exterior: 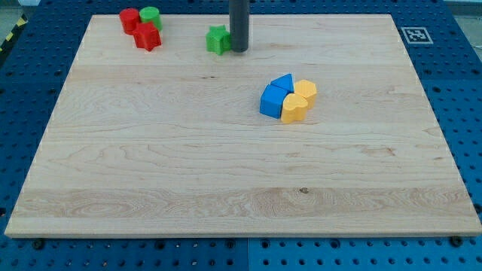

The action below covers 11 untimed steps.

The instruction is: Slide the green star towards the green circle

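Note:
The green star (pixel 218 39) lies near the view's top, a little left of centre. My tip (pixel 239 50) stands right beside it on its right side, touching or nearly touching it. The green circle (pixel 151 16) sits at the view's top left, to the left of the star and slightly higher, a clear gap away. A red cylinder-like block (pixel 129 19) lies just left of the green circle and a red star (pixel 147 36) just below it.
A cluster of two blue blocks (pixel 273 97) and two yellow blocks (pixel 296 105) sits right of centre. The wooden board (pixel 226 188) lies on a blue pegboard table. A marker tag (pixel 415 35) is at the top right.

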Motion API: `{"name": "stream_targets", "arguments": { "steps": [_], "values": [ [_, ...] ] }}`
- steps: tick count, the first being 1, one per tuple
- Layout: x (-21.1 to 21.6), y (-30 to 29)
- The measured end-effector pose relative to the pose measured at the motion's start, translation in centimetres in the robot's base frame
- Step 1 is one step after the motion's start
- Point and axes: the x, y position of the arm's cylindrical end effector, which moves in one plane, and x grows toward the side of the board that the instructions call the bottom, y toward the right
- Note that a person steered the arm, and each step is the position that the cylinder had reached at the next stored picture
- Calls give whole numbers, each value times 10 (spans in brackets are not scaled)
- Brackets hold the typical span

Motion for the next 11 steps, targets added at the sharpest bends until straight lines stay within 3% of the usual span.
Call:
{"name": "stream_targets", "arguments": {
  "steps": [2, 3, 5, 8, 11],
  "values": [
    [-10, -12],
    [-15, 19],
    [-15, 16],
    [-22, -70],
    [-22, -113]
  ]
}}
